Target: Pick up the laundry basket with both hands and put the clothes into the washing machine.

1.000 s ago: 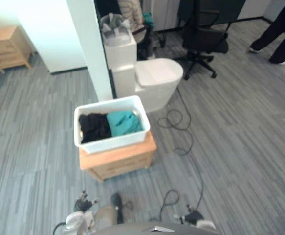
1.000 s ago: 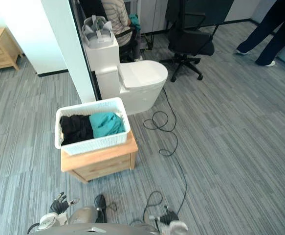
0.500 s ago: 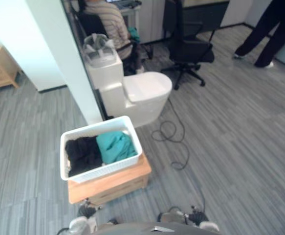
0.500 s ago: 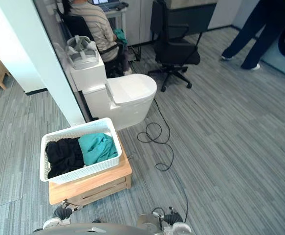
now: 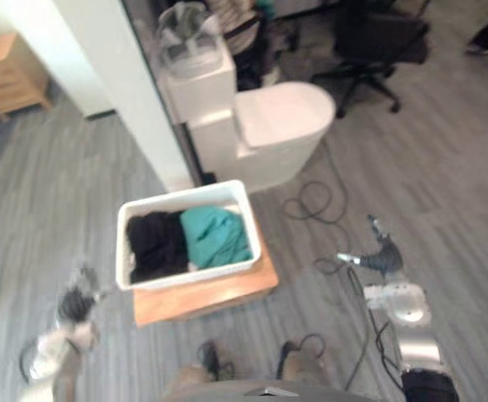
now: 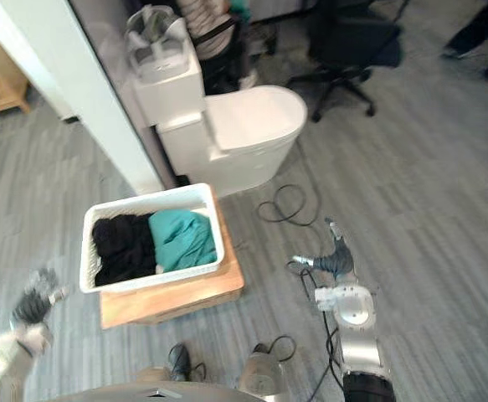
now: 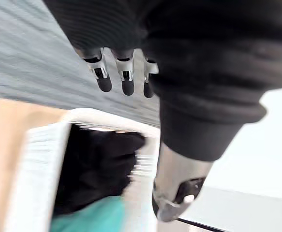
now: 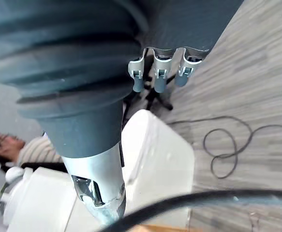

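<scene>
Left eye view: laundry basket [image 5: 192, 273] of clothes [image 5: 216, 237] on worktop [image 5: 203, 298], centre. Left robot hand [image 5: 76, 303] at its 8 o'clock, right robot hand [image 5: 382, 256] at 3 o'clock, both apart from it. Left wrist view: released, empty. Right wrist view: same. Risk: an uneven two-sided grasp tips it.

Left hand [image 6: 33, 306] and right hand [image 5: 383, 258] forward, well apart, fingers [image 7: 103, 82] relaxed.
</scene>
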You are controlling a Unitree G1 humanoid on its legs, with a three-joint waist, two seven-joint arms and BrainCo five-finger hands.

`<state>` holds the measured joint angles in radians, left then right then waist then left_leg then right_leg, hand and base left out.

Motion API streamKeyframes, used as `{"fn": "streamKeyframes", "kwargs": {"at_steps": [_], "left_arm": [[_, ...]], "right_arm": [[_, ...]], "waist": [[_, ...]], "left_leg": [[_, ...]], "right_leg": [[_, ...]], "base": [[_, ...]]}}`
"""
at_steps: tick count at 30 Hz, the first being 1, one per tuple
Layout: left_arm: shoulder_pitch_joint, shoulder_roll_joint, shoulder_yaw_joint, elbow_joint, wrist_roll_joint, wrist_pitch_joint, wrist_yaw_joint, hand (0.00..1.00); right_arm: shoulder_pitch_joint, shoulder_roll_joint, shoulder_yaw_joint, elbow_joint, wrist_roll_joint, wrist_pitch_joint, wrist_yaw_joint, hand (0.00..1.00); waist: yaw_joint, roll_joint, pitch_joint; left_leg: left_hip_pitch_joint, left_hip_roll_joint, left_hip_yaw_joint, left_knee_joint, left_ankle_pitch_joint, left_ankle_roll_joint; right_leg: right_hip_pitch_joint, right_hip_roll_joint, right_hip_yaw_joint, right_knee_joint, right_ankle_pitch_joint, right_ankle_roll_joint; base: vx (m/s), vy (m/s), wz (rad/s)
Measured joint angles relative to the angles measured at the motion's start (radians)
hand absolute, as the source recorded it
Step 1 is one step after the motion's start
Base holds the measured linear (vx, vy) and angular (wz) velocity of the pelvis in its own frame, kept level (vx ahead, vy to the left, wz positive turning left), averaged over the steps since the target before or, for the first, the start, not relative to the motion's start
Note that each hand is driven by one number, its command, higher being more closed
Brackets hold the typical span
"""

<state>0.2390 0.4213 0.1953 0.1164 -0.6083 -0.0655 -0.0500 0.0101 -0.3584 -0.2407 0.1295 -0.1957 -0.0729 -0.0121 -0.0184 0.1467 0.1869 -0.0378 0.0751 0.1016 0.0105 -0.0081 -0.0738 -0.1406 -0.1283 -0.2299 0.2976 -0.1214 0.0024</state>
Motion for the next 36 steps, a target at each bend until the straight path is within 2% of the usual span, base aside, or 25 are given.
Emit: {"fn": "streamKeyframes", "kwargs": {"at_steps": [1, 3, 5, 6, 9, 11, 13, 15, 16, 17, 20, 23, 26, 31, 36], "left_arm": [[-0.025, 0.045, 0.001, -0.057, -0.012, -0.014, -0.002, 0.00], [-0.079, 0.193, 0.000, -0.176, -0.043, -0.054, -0.023, 0.00], [-0.165, 0.293, -0.005, -0.186, -0.064, -0.090, -0.052, 0.00], [-0.241, 0.332, -0.013, -0.181, -0.066, -0.101, -0.048, 0.00], [-0.403, 0.382, -0.093, -0.163, -0.052, -0.113, -0.039, 0.00], [-0.535, 0.385, -0.179, -0.112, 0.007, -0.111, -0.026, 0.00], [-0.614, 0.378, -0.202, 0.002, 0.091, -0.094, -0.019, 0.00], [-0.683, 0.358, -0.195, 0.146, 0.195, -0.067, -0.009, 0.00], [-0.723, 0.334, -0.190, 0.231, 0.227, -0.061, -0.004, 0.00], [-0.763, 0.296, -0.154, 0.333, 0.291, -0.044, 0.001, 0.00], [-0.844, 0.220, -0.050, 0.546, 0.388, 0.002, 0.019, 0.00], [-0.887, 0.213, -0.015, 0.624, 0.410, 0.020, 0.019, 0.00], [-0.925, 0.193, 0.043, 0.651, 0.419, 0.022, 0.020, 0.00], [-0.992, 0.191, 0.075, 0.690, 0.435, 0.022, 0.020, 0.00], [-1.015, 0.189, 0.078, 0.742, 0.436, 0.023, -0.016, 0.00]], "right_arm": [[-0.032, -0.015, 0.005, 0.000, 0.007, 0.000, -0.013, 0.00], [-0.112, -0.069, 0.006, -0.008, 0.014, 0.000, -0.030, 0.00], [-0.162, -0.132, 0.012, -0.031, 0.013, 0.001, -0.050, 0.00], [-0.203, -0.164, 0.024, -0.050, 0.012, 0.003, -0.063, 0.00], [-0.308, -0.196, 0.062, -0.087, 0.011, 0.008, -0.064, 0.00], [-0.412, -0.197, 0.106, -0.121, 0.010, 0.011, -0.065, 0.00], [-0.479, -0.183, 0.136, -0.132, 0.009, 0.012, -0.069, 0.00], [-0.501, -0.163, 0.143, -0.160, 0.012, 0.012, -0.093, 0.00], [-0.510, -0.158, 0.146, -0.156, 0.012, 0.013, -0.105, 0.00], [-0.527, -0.154, 0.163, -0.150, 0.014, 0.023, -0.107, 0.00], [-0.584, -0.117, 0.172, -0.149, 0.056, 0.026, -0.108, 0.00], [-0.628, -0.100, 0.186, -0.141, 0.190, 0.014, -0.105, 0.00], [-0.663, -0.082, 0.210, -0.089, 0.316, 0.003, -0.099, 0.00], [-0.710, -0.080, 0.273, -0.021, 0.394, 0.001, -0.089, 0.00], [-0.775, -0.081, 0.296, 0.014, 0.551, -0.009, -0.055, 0.00]], "waist": [[0.009, 0.006, 0.019], [0.016, 0.008, 0.037], [0.022, 0.008, 0.041], [0.022, 0.009, 0.055], [0.024, 0.008, 0.078], [0.028, 0.008, 0.096], [0.026, 0.007, 0.116], [0.016, 0.006, 0.117], [0.009, 0.007, 0.119], [0.015, 0.001, 0.127], [0.013, -0.009, 0.160], [0.020, -0.023, 0.178], [0.022, -0.026, 0.195], [0.030, -0.026, 0.197], [0.034, -0.026, 0.215]], "left_leg": [[-0.008, -0.003, -0.009, 0.006, 0.003, 0.004], [-0.046, -0.016, -0.021, 0.007, 0.024, 0.006], [-0.086, -0.028, -0.023, 0.008, 0.037, 0.013], [-0.105, -0.036, -0.021, 0.007, 0.049, 0.014], [-0.140, -0.044, -0.011, 0.005, 0.068, 0.014], [-0.174, -0.047, 0.026, 0.005, 0.082, 0.016], [-0.189, -0.048, 0.063, 0.007, 0.085, 0.019], [-0.219, -0.022, 0.175, 0.013, 0.073, 0.026], [-0.227, -0.012, 0.220, 0.021, 0.092, 0.029], [-0.231, -0.013, 0.239, 0.019, 0.098, 0.031], [-0.247, -0.002, 0.264, 0.026, 0.099, 0.033], [-0.278, 0.017, 0.283, 0.042, 0.099, 0.032], [-0.282, 0.022, 0.285, 0.043, 0.100, 0.027], [-0.316, 0.031, 0.294, 0.041, 0.105, 0.019], [-0.329, 0.038, 0.303, 0.041, 0.106, 0.017]], "right_leg": [[-0.003, -0.005, -0.007, 0.008, 0.000, 0.000], [-0.045, -0.025, -0.017, 0.041, -0.009, 0.000], [-0.101, -0.045, -0.020, 0.087, -0.025, 0.001], [-0.129, -0.058, -0.023, 0.114, -0.030, 0.000], [-0.185, -0.077, -0.023, 0.158, -0.036, -0.006], [-0.243, -0.092, -0.012, 0.190, -0.037, -0.009], [-0.276, -0.100, -0.001, 0.209, -0.035, -0.011], [-0.315, -0.110, 0.002, 0.226, -0.035, -0.011], [-0.328, -0.112, 0.006, 0.239, -0.032, -0.011], [-0.351, -0.110, 0.024, 0.245, -0.015, -0.010], [-0.368, -0.095, 0.037, 0.223, 0.012, -0.010], [-0.387, -0.077, 0.041, 0.202, 0.034, -0.011], [-0.389, -0.072, 0.041, 0.198, 0.037, -0.011], [-0.420, -0.060, 0.046, 0.177, 0.057, -0.013], [-0.432, -0.053, 0.048, 0.167, 0.064, -0.018]], "base": [[-0.11, 0.018, 0.39], [-0.11, 0.008, 0.26], [-0.13, 0.008, 0.20], [-0.13, 0.003, 0.17], [-0.15, -0.008, 0.06], [-0.15, -0.016, -0.13], [-0.14, -0.026, -0.24], [-0.12, -0.068, -0.08], [-0.03, -0.084, -0.06], [0.02, -0.056, -0.19], [0.03, -0.035, -0.25], [0.03, -0.064, -0.11], [0.03, -0.069, -0.04], [0.03, -0.061, -0.06], [0.04, -0.059, -0.05]]}}
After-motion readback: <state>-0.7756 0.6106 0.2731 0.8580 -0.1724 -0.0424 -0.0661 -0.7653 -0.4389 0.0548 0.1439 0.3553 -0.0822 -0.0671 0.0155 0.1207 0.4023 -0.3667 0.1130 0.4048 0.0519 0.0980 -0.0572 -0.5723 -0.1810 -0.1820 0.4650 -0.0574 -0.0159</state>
